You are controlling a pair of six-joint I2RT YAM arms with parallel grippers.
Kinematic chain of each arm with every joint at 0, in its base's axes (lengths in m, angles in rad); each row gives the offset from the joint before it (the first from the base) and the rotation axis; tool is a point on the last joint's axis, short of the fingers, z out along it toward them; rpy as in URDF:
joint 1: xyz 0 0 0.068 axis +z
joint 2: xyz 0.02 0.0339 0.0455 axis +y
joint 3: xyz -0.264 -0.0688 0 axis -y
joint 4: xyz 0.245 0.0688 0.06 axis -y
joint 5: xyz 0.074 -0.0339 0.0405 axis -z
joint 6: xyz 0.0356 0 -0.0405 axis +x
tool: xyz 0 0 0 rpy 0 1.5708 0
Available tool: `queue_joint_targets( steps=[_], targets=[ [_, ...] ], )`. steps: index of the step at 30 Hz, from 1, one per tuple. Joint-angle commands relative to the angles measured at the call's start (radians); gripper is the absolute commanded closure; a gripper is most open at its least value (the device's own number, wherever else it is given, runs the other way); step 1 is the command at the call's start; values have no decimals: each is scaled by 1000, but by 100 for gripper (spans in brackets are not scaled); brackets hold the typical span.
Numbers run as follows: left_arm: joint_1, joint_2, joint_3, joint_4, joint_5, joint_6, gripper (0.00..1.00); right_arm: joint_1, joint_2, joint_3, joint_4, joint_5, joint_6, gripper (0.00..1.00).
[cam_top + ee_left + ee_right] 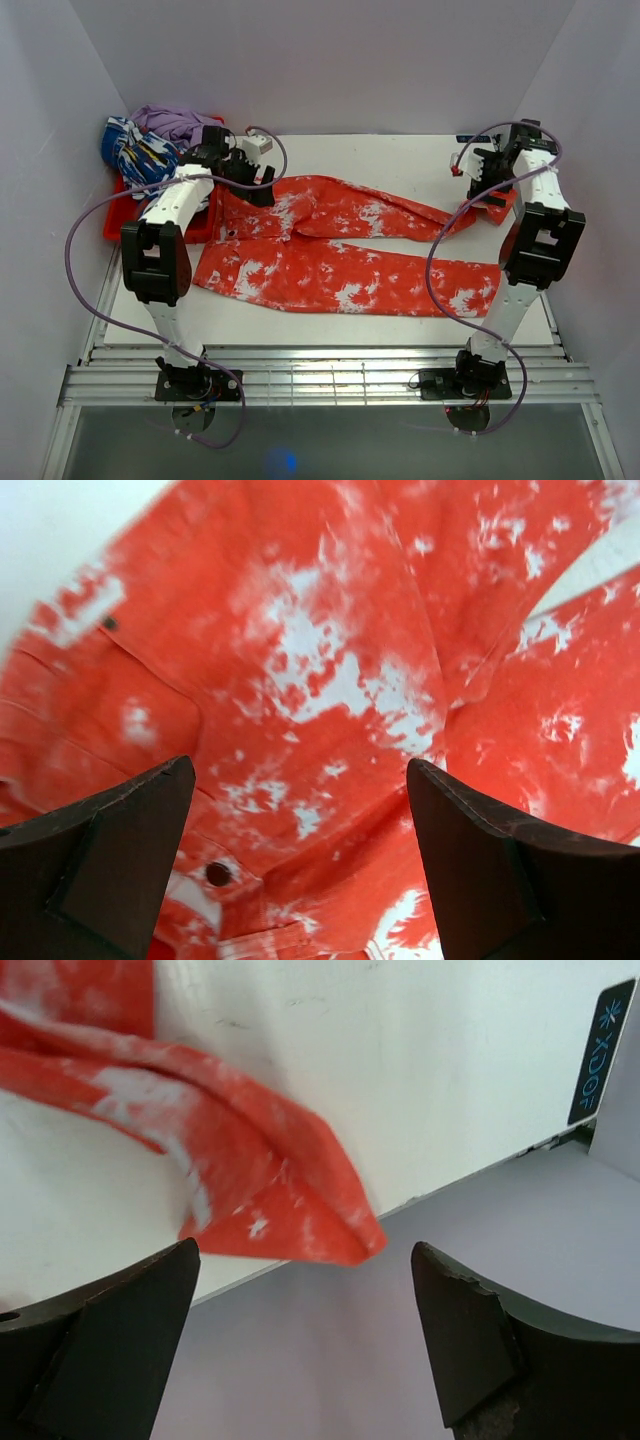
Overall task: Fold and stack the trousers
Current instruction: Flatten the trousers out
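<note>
You see the trousers point(340, 250) laid out across the table point(350, 160), waistband to the left, legs running right. Your left gripper point(300, 770) hangs with jaws apart over the waistband end; your right gripper point(305, 1250), jaws also apart, hovers above a leg cuff at the table's right edge

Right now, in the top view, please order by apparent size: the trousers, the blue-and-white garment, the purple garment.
1. trousers, by far largest.
2-3. blue-and-white garment and purple garment: bunched and partly hidden, too alike to rank.
</note>
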Motion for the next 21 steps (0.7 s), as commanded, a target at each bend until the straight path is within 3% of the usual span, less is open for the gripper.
queue_joint_targets(
  steps=[1, 6, 13, 21],
  targets=[
    [0, -19, -49, 7, 50, -33, 2, 48, 88, 112, -51, 70, -40, 9],
    [1, -19, -99, 27, -6, -56, 2, 40, 170, 104, 57, 213, 29, 14],
    [12, -39, -159, 67, -6, -76, 2, -18, 104, 0, 149, 144, 125, 18],
    [18, -51, -192, 90, -24, -93, 2, -88, 14, -60, 109, 69, 111, 30]
  ],
)
